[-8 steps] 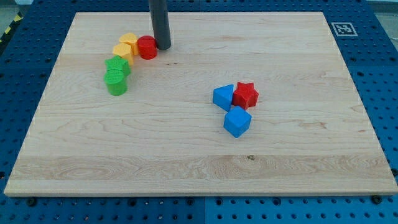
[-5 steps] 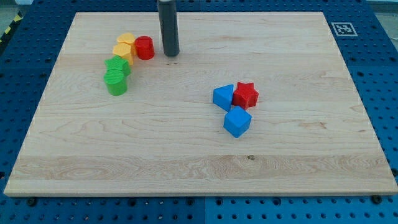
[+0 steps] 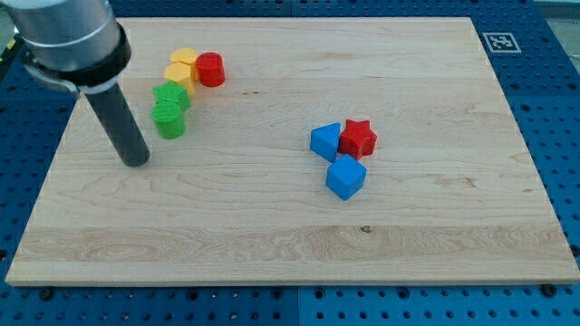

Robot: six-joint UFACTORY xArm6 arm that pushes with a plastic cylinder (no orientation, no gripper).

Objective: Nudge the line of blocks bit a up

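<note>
While my tip [image 3: 137,162] carries no pincer to clench or release, it rests near and below-left of the green cylinder [image 3: 169,119], the line's bottom end; above curve a green star [image 3: 172,95], what look like two yellow blocks [image 3: 182,67] and a red cylinder [image 3: 211,70]; light, hard and loose, the blocks would likely scatter, so push squarely from below
</note>
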